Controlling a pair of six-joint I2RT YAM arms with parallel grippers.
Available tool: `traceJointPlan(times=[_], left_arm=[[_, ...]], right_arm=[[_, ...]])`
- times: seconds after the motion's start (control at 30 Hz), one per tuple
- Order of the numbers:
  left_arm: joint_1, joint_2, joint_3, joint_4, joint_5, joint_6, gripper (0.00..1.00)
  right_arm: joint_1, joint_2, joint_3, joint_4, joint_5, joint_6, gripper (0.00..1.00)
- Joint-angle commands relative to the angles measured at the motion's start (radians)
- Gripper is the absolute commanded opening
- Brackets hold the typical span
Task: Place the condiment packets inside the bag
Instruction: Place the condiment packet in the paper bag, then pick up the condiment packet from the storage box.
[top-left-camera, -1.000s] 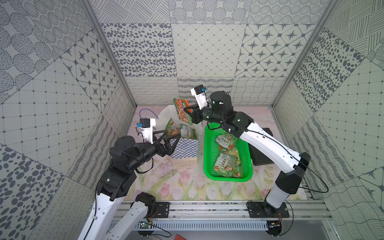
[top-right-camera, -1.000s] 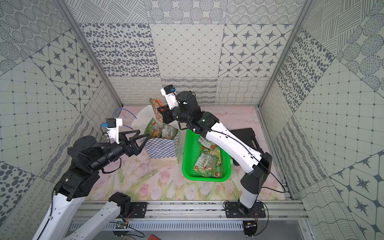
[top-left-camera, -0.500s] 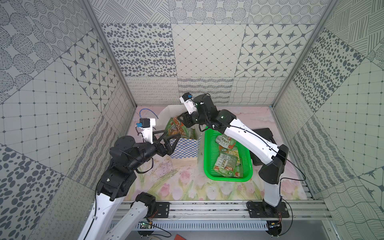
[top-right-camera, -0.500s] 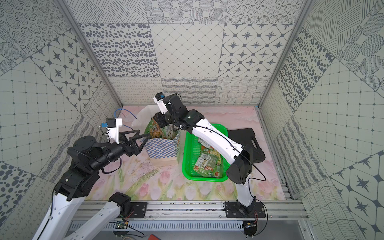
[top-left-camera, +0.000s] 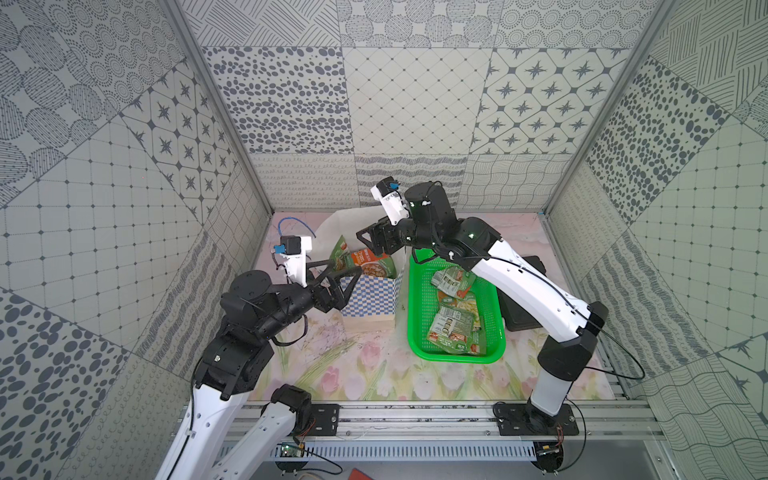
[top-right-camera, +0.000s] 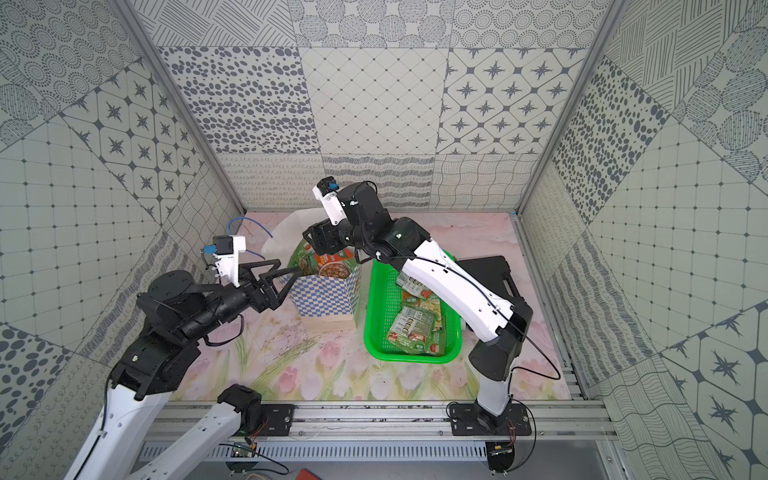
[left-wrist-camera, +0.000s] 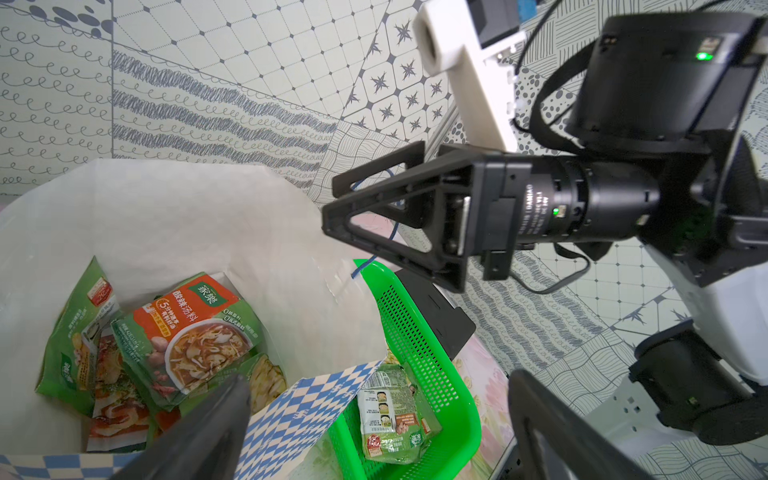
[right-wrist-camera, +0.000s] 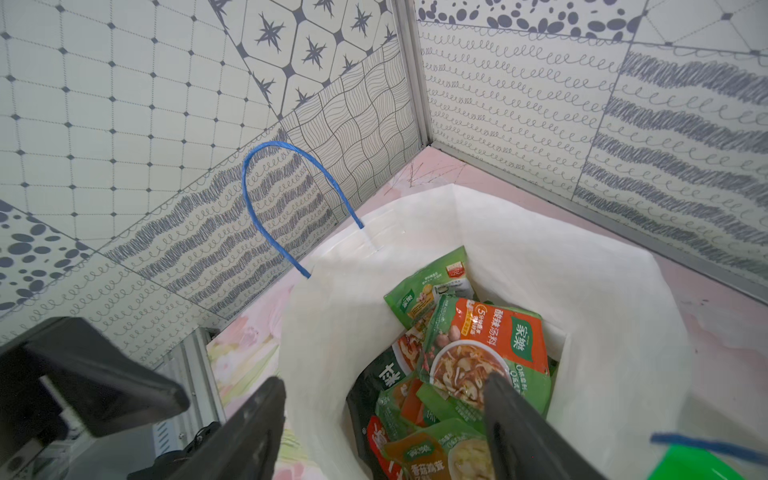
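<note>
Only the right wrist view reaches a black-banded packet (right-wrist-camera: 384, 376) low in the bag (right-wrist-camera: 602, 332). The left wrist view hides it but shows the right tool (left-wrist-camera: 332, 205) above the bag's mouth, jaws apart and empty. The left tool (top-left-camera: 347, 268) gapes wide at the bag's near-left rim, gripping nothing. On the bench (top-left-camera: 374, 374), one bag stands just left of one green basket (top-left-camera: 415, 332). At least five condiment packets (right-wrist-camera: 486, 345) lie in the bag and at least three in the basket.

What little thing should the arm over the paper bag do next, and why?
Probably swing the right gripper over to the green plastic mesh basket for another sachet: its jaws stand open and empty above the white checkered paper bag, the orange-and-green soup packet lies inside, and more glossy packets lie in the basket.
</note>
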Motion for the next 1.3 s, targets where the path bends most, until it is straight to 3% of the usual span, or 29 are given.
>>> traceJointPlan(times=[0.0,0.1,0.33,0.53,0.73,0.93,1.07,1.27], left_arm=[[0.002,0.003,0.000,0.077,0.004,0.011,1.00],[0.003,0.008,0.000,0.077,0.005,0.010,0.99],[0.003,0.029,-0.003,0.082,0.015,0.006,1.00],[0.003,0.050,-0.007,0.089,0.025,0.002,0.99],[0.001,0.075,-0.010,0.099,0.052,-0.003,0.99],[-0.008,0.114,-0.005,0.115,0.121,-0.015,0.99],[-0.054,0.145,0.007,0.105,0.137,-0.013,1.00],[-0.214,0.193,0.073,0.016,0.035,0.012,1.00]], right_arm=[[0.004,-0.125,-0.098,0.045,0.058,-0.015,0.85],[0.001,-0.231,-0.234,0.090,0.107,-0.016,0.97],[-0.039,-0.491,-0.555,0.184,0.204,0.002,0.97],[-0.145,-0.713,-0.822,0.258,0.264,0.044,0.97],[-0.262,-0.888,-1.030,0.304,0.315,0.059,0.97],[-0.296,-1.003,-1.186,0.374,0.435,0.069,0.97],[-0.297,-1.059,-1.253,0.418,0.505,0.084,0.97],[-0.299,-1.133,-1.293,0.421,0.649,0.098,0.97]])
